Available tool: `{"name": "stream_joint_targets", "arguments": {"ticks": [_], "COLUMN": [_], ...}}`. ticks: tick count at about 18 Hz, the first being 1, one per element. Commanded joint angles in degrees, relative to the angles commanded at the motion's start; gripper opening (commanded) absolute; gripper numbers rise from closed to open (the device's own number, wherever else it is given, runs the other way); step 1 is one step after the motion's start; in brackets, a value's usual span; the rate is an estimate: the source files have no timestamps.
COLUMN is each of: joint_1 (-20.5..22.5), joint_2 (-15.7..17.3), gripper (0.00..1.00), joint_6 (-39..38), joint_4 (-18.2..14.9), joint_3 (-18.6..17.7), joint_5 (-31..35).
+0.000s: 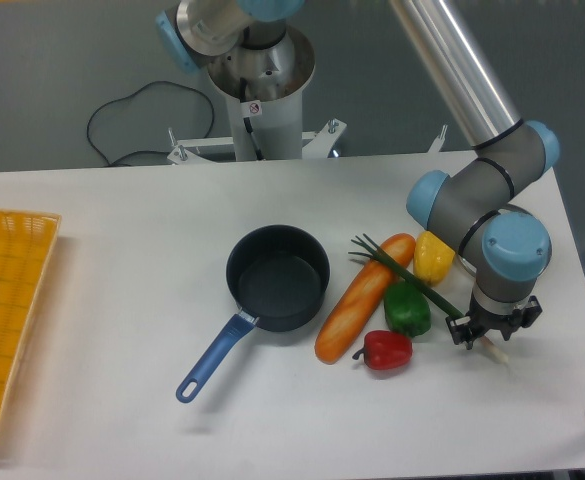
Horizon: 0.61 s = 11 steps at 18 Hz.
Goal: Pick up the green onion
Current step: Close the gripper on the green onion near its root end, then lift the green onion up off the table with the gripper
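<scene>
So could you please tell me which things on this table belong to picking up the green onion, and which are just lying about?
Part of the job:
- green onion, lying across the bread loaf and green pepper
- tool, down at the onion's pale end

Just lying about:
- bread loaf
- green pepper
- red pepper
- yellow pepper
- pot
- yellow basket

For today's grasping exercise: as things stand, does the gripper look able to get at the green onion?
Probably yes. The gripper sits low over the green onion's pale end, which juts clear of the green pepper.
</scene>
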Motion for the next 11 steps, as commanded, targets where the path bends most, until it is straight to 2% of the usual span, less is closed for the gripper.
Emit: {"name": "stream_joint_targets", "arguments": {"ticks": [2,8,11], "joint_1": [0.0,-0.2,-0.2], "joint_2": [0.0,0.0,0.0], "gripper": [0.62,0.5,0.37], "joint_6": [0.0,0.0,-0.1], "joint_4": [0.0,0.0,0.0], "joint_3": [0.0,0.0,0.0], "joint_5": [0.2,0.2,0.2]}}
